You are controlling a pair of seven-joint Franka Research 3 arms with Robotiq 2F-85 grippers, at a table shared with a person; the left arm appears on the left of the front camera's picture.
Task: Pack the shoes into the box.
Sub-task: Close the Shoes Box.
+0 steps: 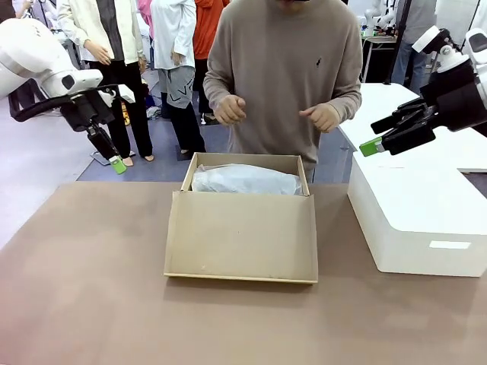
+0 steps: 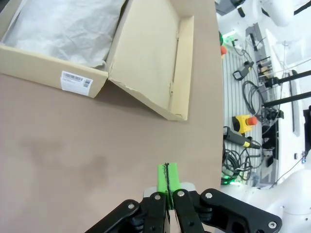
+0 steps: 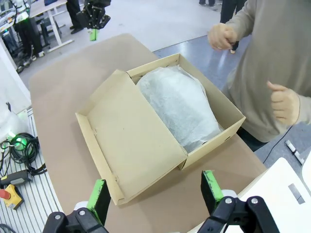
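- Brown matte table (image 1: 91, 304): it runs the full width in front of you
- Person in a beige sweater (image 1: 285, 68): stands at the far edge, right behind the box. Both hands (image 1: 230, 109) are loosely fisted at waist height, above the far wall and touching nothing
- Large white rectangular block (image 1: 411, 220): sits on the table to the robot's right of the box, near it but apart. It lies under the right arm's line toward the box
- Tan cardboard shoebox (image 1: 251, 160): table centre, toward the far side, opening upward. Its long axis runs left to right across the table
- Hinged flap lid (image 1: 242, 236): folded out from the near long wall toward you. It slopes down with its free edge on the table, and it lies between you and the box interior
- Crumpled white tissue paper (image 1: 245, 180): mounded along the box's length. It hides whatever lies beneath, so you cannot tell where the shoes are or which way they point
- Right gripper (image 1: 380, 135): raised over the block's far corner and aimed left toward the box. In the right wrist view its green pads (image 3: 99, 194) stand wide apart with nothing between them
- Left gripper (image 1: 116, 164): held high off the table's left far corner and pointing down. In the left wrist view the pads (image 2: 167, 179) are pressed flat together and empty
- White barcode label (image 2: 76, 80): on the short end wall facing the left arm
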